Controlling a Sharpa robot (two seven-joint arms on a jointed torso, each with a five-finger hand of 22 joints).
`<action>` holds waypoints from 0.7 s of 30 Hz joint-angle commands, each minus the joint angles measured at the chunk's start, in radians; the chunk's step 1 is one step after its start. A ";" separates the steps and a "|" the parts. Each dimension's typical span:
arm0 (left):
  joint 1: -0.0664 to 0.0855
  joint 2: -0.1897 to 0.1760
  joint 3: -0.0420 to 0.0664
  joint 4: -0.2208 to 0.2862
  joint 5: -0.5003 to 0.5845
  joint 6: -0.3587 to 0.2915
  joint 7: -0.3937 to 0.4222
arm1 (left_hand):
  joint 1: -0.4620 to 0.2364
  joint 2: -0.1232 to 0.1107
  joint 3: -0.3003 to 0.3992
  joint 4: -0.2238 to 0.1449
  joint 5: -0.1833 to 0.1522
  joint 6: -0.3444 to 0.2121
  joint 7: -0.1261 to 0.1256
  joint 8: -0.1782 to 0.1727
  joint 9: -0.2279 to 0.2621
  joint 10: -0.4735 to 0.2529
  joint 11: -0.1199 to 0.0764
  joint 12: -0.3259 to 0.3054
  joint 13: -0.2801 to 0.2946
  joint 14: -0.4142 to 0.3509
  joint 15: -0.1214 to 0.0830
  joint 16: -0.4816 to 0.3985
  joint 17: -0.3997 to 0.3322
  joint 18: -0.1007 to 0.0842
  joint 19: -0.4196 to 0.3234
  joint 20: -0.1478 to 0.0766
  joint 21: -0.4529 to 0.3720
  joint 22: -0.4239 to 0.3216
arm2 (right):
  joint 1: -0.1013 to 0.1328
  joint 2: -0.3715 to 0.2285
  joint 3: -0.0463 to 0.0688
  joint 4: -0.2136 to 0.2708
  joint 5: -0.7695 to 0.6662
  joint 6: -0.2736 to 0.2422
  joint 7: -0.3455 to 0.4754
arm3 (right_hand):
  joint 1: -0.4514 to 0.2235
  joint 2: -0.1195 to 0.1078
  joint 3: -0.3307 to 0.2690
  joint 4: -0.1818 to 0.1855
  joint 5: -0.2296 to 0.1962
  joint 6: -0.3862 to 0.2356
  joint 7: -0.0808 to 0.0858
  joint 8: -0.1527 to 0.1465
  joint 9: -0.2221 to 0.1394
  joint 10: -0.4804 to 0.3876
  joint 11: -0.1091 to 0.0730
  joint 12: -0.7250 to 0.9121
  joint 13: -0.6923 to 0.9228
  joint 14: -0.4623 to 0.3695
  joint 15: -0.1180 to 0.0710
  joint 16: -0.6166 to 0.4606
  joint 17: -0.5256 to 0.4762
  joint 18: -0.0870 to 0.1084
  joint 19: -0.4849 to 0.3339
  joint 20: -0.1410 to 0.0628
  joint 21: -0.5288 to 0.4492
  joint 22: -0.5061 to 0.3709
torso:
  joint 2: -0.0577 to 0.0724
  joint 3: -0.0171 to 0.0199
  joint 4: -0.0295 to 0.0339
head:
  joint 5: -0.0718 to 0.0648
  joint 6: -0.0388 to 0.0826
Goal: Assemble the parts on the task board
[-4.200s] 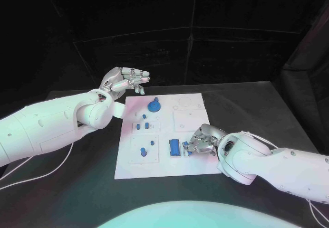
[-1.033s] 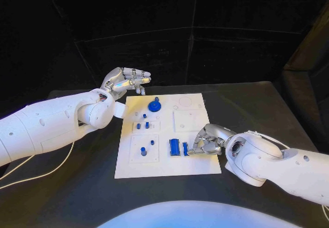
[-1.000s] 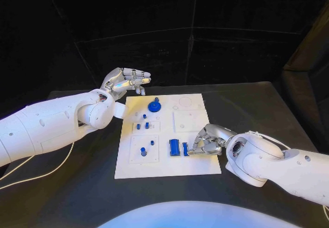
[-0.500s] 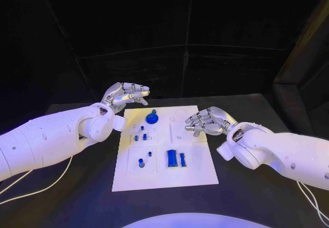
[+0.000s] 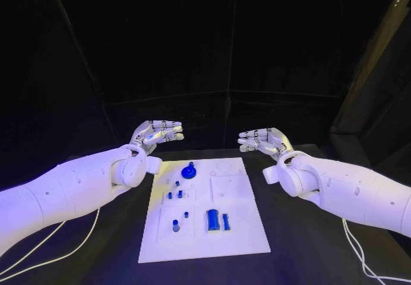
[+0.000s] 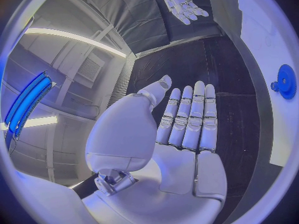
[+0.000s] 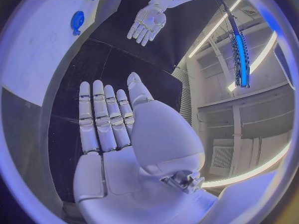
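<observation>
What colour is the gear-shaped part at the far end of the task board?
Blue; the gear-shaped part shows best in the left wrist view.

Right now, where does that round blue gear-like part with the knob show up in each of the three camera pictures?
Head view: the blue gear stands at the far end of the task board, between the two raised hands.
Left wrist view: it sits at the circle's rim, on the board's white strip.
Right wrist view: it sits near the rim, on the white board.
Shared landmark: the white task board.
</observation>
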 commanded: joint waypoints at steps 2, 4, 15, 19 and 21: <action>-0.003 0.014 0.000 -0.026 0.049 0.009 0.033 | -0.007 0.003 -0.011 0.003 -0.004 0.003 -0.010 -0.010 -0.001 0.012 0.002 -0.012 0.001 0.011 0.004 -0.018 -0.007 0.016 0.007 0.007 -0.010 -0.016 | 0.002 0.028 0.002 -0.048 0.069 0.064 0.073 | -0.007 0.014 0.001 -0.019 -0.007 0.012 0.002 -0.005 -0.010 0.011 -0.001 -0.003 -0.019 0.019 0.000 -0.012 -0.016 0.013 0.015 -0.001 -0.012 -0.009 | -0.014 0.0007 -0.0005 | -0.001 0.027; -0.004 0.010 0.000 -0.020 0.013 -0.001 0.004 | -0.390 0.070 -0.119 0.072 -0.054 -0.300 -0.058 -0.104 -0.066 -0.308 -0.048 -0.047 -0.060 -0.303 -0.035 -0.082 -0.100 -0.051 -0.253 -0.069 -0.048 -0.116 | 0.000 0.024 0.002 -0.037 0.021 0.014 0.019 | -0.443 -0.066 0.037 0.051 -0.037 -0.291 -0.058 -0.069 -0.098 -0.329 -0.046 -0.069 -0.085 -0.334 -0.035 -0.100 -0.048 -0.051 -0.267 -0.071 -0.105 -0.101 | -0.007 0.0002 -0.0003 | -0.001 0.018; -0.035 -0.033 0.021 0.119 0.008 -0.157 0.018 | -0.708 0.070 -0.212 0.072 -0.054 -0.546 -0.100 -0.104 -0.066 -0.565 -0.086 -0.127 -0.060 -0.555 -0.128 -0.131 -0.100 -0.077 -0.464 -0.129 -0.138 -0.196 | -0.017 -0.029 0.012 0.119 0.109 -0.133 0.051 | -0.792 -0.066 0.119 0.051 -0.117 -0.528 -0.104 -0.069 -0.098 -0.598 -0.148 -0.069 -0.085 -0.613 -0.111 -0.100 -0.123 -0.079 -0.486 -0.125 -0.181 -0.101 | 0.006 0.0161 0.0565 | 0.006 0.063; -0.058 -0.066 0.037 0.224 0.005 -0.274 0.029 | -0.790 0.070 -0.236 0.072 -0.054 -0.611 -0.174 -0.104 -0.066 -0.632 -0.158 -0.127 -0.060 -0.621 -0.128 -0.144 -0.100 -0.088 -0.519 -0.145 -0.138 -0.217 | -0.029 -0.068 0.019 0.231 0.173 -0.239 0.074 | -0.888 -0.066 0.119 0.051 -0.117 -0.594 -0.118 -0.069 -0.098 -0.671 -0.148 -0.069 -0.085 -0.691 -0.111 -0.100 -0.123 -0.090 -0.548 -0.140 -0.202 -0.101 | 0.007 0.0176 0.0621 | 0.007 0.067; -0.074 -0.088 0.048 0.295 0.003 -0.353 0.036 | -0.835 0.070 -0.249 0.072 -0.054 -0.646 -0.174 -0.104 -0.066 -0.669 -0.158 -0.127 -0.060 -0.658 -0.128 -0.151 -0.100 -0.088 -0.549 -0.154 -0.138 -0.228 | -0.036 -0.089 0.023 0.290 0.207 -0.294 0.086 | -0.940 -0.066 0.119 0.051 -0.117 -0.630 -0.195 -0.069 -0.098 -0.712 -0.148 -0.069 -0.085 -0.733 -0.111 -0.100 -0.123 -0.090 -0.581 -0.149 -0.213 -0.101 | 0.007 0.0176 0.0621 | 0.007 0.067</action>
